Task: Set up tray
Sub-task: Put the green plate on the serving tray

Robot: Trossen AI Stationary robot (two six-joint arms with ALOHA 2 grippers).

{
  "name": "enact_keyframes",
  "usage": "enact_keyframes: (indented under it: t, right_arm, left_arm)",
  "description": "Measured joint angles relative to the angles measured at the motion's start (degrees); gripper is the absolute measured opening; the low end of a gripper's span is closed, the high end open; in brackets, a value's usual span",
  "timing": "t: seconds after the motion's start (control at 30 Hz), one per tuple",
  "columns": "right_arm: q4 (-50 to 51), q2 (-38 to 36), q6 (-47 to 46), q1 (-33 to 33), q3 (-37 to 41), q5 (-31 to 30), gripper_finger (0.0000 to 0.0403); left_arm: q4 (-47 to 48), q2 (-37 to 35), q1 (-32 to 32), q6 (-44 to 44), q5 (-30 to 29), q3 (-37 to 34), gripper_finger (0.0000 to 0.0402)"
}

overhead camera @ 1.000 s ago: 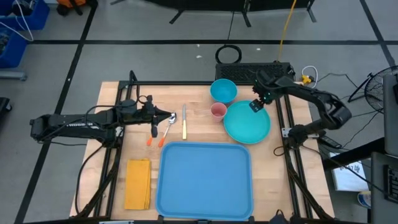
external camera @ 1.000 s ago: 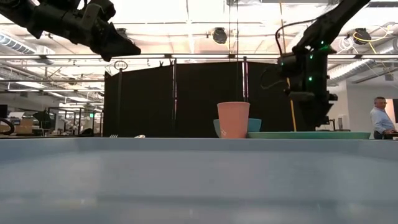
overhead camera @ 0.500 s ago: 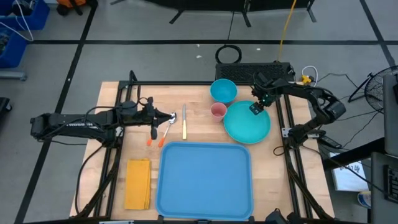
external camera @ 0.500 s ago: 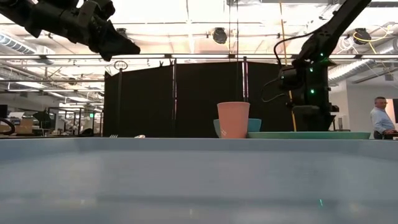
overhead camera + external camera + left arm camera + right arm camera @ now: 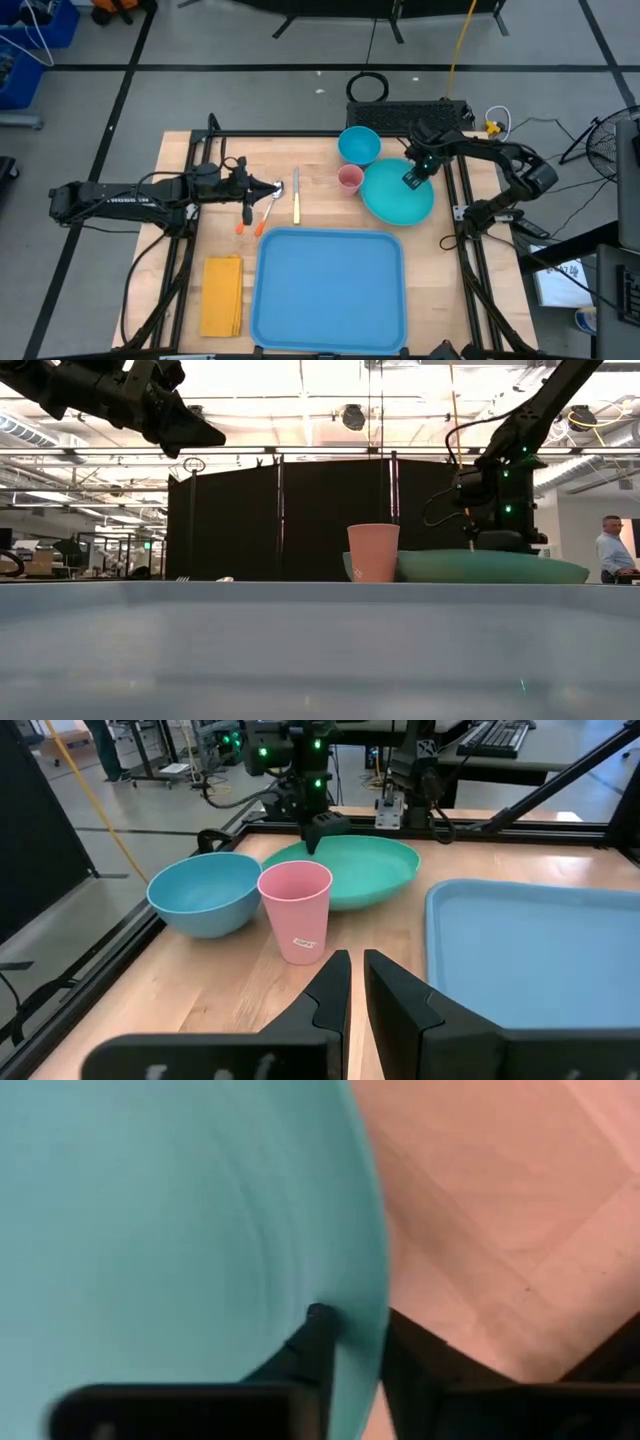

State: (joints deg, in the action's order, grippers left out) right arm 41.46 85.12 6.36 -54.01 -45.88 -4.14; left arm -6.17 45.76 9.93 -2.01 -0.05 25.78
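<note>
The blue tray [image 5: 330, 288] lies flat at the table's near middle. The teal plate [image 5: 392, 200] sits beyond it at the far right, next to a pink cup [image 5: 350, 178] and a blue bowl [image 5: 359, 146]. My right gripper [image 5: 412, 178] points down over the plate's far right side and is shut on its rim. My left gripper [image 5: 272, 187] hovers shut above the cutlery at the far left and holds nothing; its wrist view looks across at the cup [image 5: 296, 910] and the plate [image 5: 360, 870]. My right gripper pinches the teal plate's rim [image 5: 372, 1315] on its far right side, one finger [image 5: 316, 1335] over the plate's inside and one beyond its edge. The fingers come from above, pointing down. The plate [image 5: 490, 567] sits tipped, its held side a little raised.
A spoon [image 5: 271, 210], a knife [image 5: 296, 196] and an orange-handled piece [image 5: 243, 218] lie left of the cup. A yellow folded napkin [image 5: 222, 296] lies left of the tray. Black frame rails run along both table sides. A person stands far off in the room [image 5: 610, 550].
My right gripper has come down onto the plate's far right rim and shut on it. The plate, which lay flat, now stands tipped, showing a thicker teal band in the low view. The cup, bowl and tray have stayed put.
</note>
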Motion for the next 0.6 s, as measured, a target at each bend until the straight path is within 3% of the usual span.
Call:
enact_keyframes:
  t: [0.17,0.33,0.6]
  right_arm:
    - [2.01,-1.5,1.66,-0.09,-0.01,1.04,0.0012]
    - [4.43,-4.51,1.86,-1.83,0.29,7.56,0.0003]
    - [5.9,-13.65,-0.14,-3.25,-1.37,7.06,0.0]
  left_arm:
    - [0.02,0.0,0.0,-0.01,0.0,0.0,0.0035]
    - [0.33,0.0,-0.01,0.25,0.0,0.0,0.0035]
    - [0.33,0.0,0.0,0.75,0.02,0.0,0.0035]
